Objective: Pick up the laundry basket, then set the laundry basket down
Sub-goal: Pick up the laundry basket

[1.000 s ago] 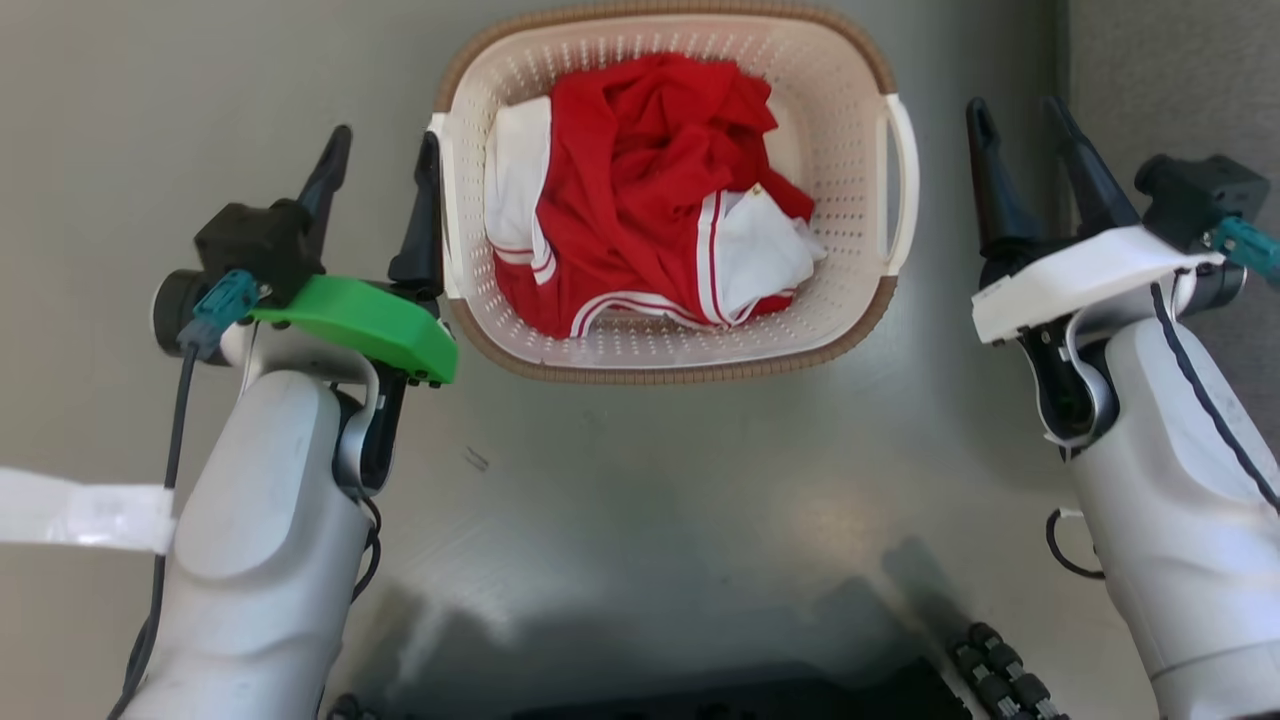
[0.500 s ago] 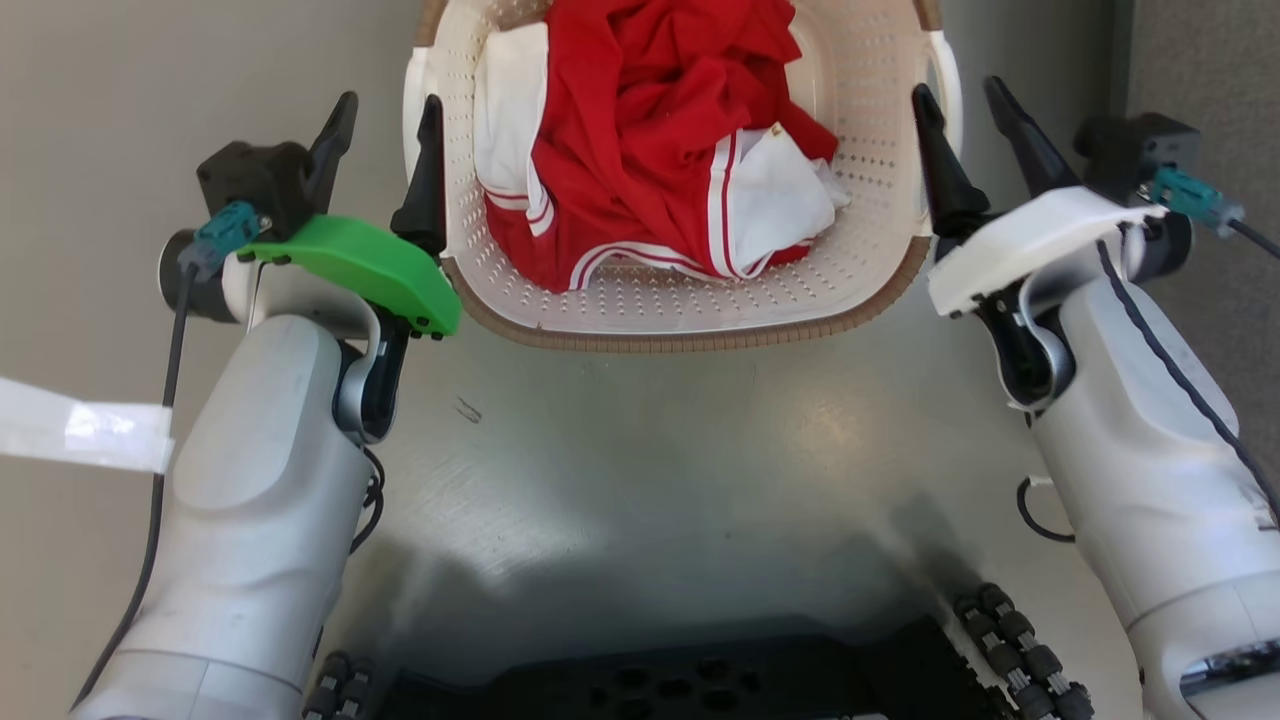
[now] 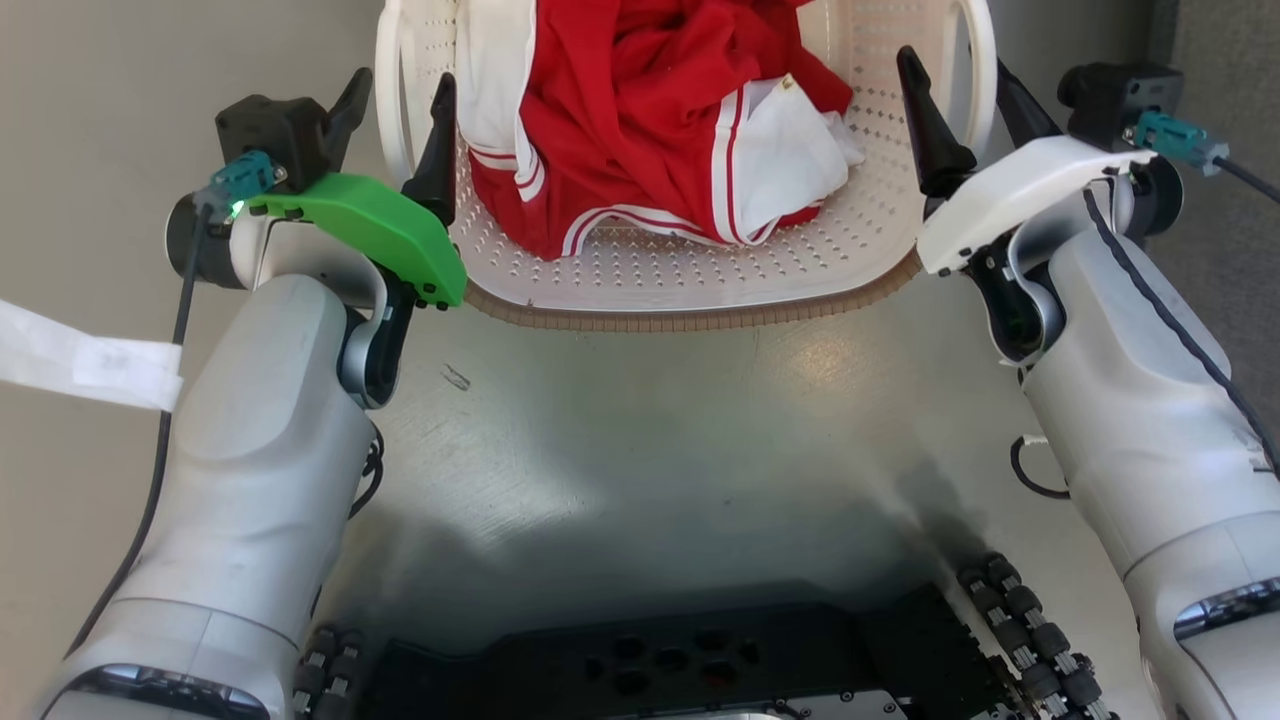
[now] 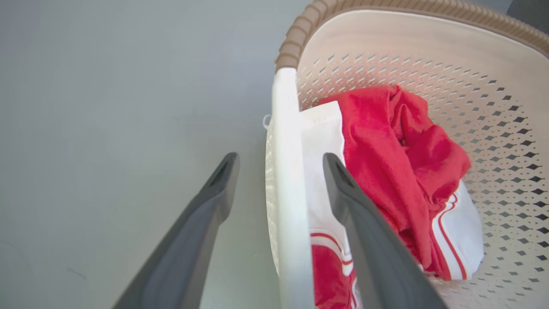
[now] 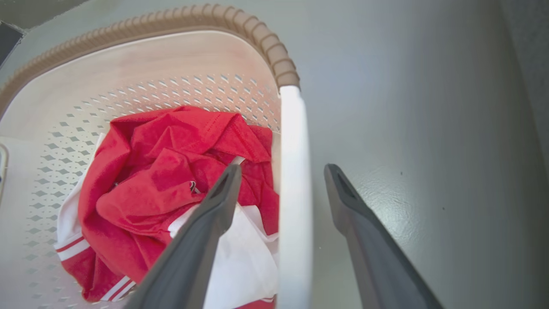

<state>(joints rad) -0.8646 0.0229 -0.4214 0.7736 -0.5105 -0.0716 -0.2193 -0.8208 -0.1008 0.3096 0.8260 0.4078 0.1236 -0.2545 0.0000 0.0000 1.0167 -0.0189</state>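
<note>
Closest to you was the robot's black base (image 3: pixel 700 670), on a shiny grey floor (image 3: pixel 650 450). A bit farther out, your left gripper (image 3: pixel 402 90) was spread wide, w/ one finger outside the basket & one inside. The white left handle (image 4: pixel 285 171) stood in the gap. It wasn't pinched yet; I saw space on both sides of it. Your right gripper (image 3: pixel 955 65) was the same: wide apart, w/ the right handle (image 5: pixel 294 171) between its fingers, not squeezed.

The laundry basket (image 3: pixel 700 315) sat on the floor right in front, between both arms. Inside lay red & white clothes (image 3: pixel 640 110), bunched in a soft heap.

I think it's light: thin plastic w/ lots of holes & only a few clothes. The walls prob. bend a little, but the handles look stiff, so those were the spots to hold. Smooth plastic can slip, so squeeze both sides firmly. Lift both at once & keep it level, or it'll tip & the clothes will slide. Watch that the inner fingers don't catch cloth.
</note>
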